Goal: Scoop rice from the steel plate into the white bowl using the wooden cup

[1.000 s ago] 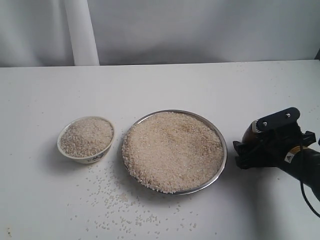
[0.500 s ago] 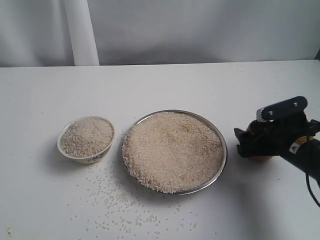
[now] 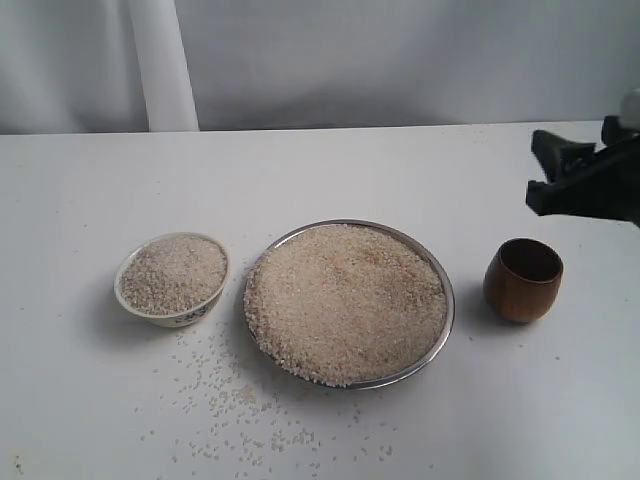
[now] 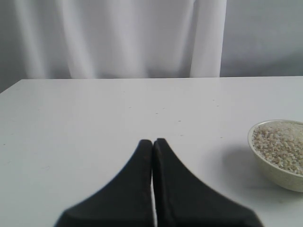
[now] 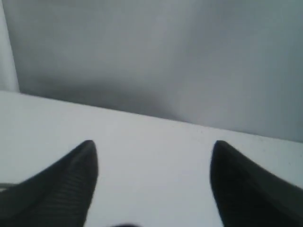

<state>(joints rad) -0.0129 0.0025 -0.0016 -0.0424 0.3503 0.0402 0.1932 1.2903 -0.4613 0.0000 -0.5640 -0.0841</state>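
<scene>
The steel plate [image 3: 444, 330] lies mid-table, heaped with rice [image 3: 345, 300]. To its left sits the white bowl [image 3: 172, 316], filled with rice; the left wrist view also catches this white bowl [image 4: 270, 168]. The wooden cup [image 3: 523, 280] stands upright and empty on the table right of the plate, nothing touching it. My right gripper [image 3: 545, 172] hangs above and behind the cup at the right edge; in its wrist view the right gripper [image 5: 152, 149] is open with only bare table between the fingers. My left gripper [image 4: 152, 142] is shut and empty, out of the exterior view.
Loose grains [image 3: 240, 405] are scattered on the white table in front of the bowl and plate. A white curtain and a white post [image 3: 160, 65] stand behind the table's far edge.
My right gripper has let go of the wooden cup, begun to close, and risen up and away to the right. The cup stays standing on the table beside the plate.
</scene>
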